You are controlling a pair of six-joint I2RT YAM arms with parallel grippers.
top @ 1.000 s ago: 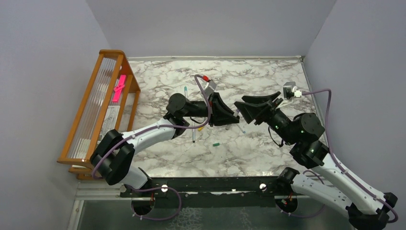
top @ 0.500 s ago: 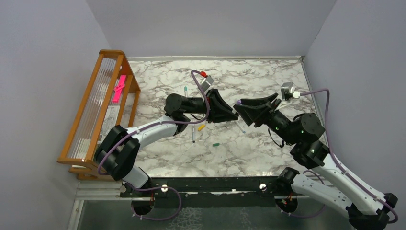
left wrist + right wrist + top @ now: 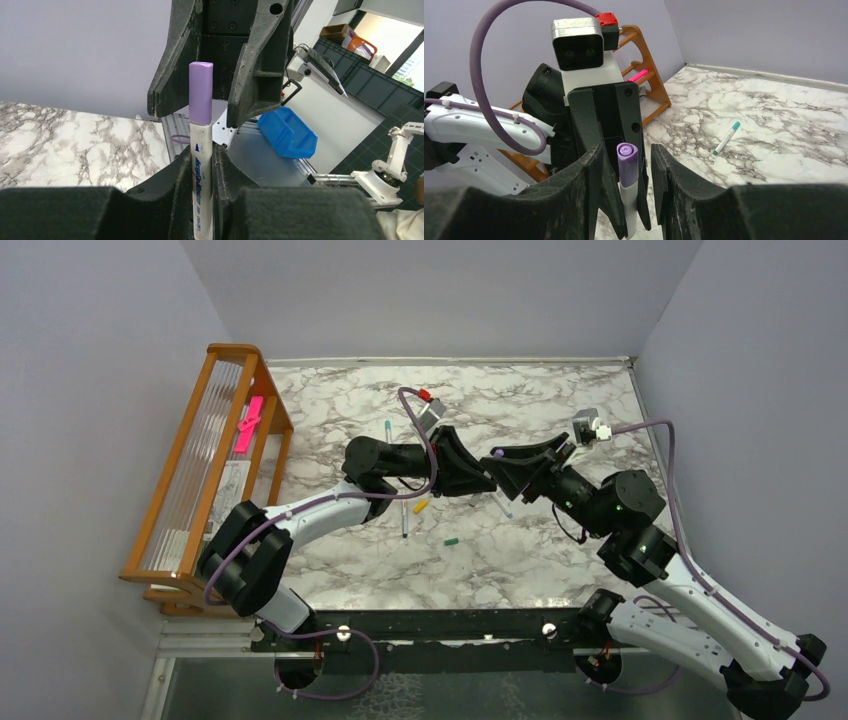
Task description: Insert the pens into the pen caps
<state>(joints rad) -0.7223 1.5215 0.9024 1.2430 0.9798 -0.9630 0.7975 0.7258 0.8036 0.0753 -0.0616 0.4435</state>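
Since a second ago the right gripper (image 3: 626, 152) has come in leftward along the middle of the counter (image 3: 560, 390), and its jaws have narrowed. The left arm has shifted slightly toward the far edge.

- Near edge: both arm bases. Just beyond them a green cap (image 3: 451, 540) lies alone on bare marble, with open room on all sides.
- Slightly farther and to the left: an orange cap (image 3: 420, 506) and a dark-tipped pen (image 3: 404, 521), both just beside the left forearm, so it is tight there.
- Mid-counter: the grippers meet tip to tip. The left gripper (image 3: 202, 165) is clenched on a pen (image 3: 201, 185), which wears a pale purple cap (image 3: 200, 92) on its outer end. The right gripper's fingers straddle that cap with a gap on each side, not clamped on it.
- Far left part: a teal-ended pen (image 3: 388, 427) lies partly under the left arm. The right side of the counter is open.
- Left edge: a wooden rack (image 3: 175, 465) with a pink strip (image 3: 248, 423) on it.

Hidden or cut off:
- From above, the black fingers cover much of the held pen and its cap; the wrist views show them better.
- The left wrist view cuts the barrel off at its bottom edge.
- A thin white streak (image 3: 501, 503) shows below the grippers; cannot tell what it is.
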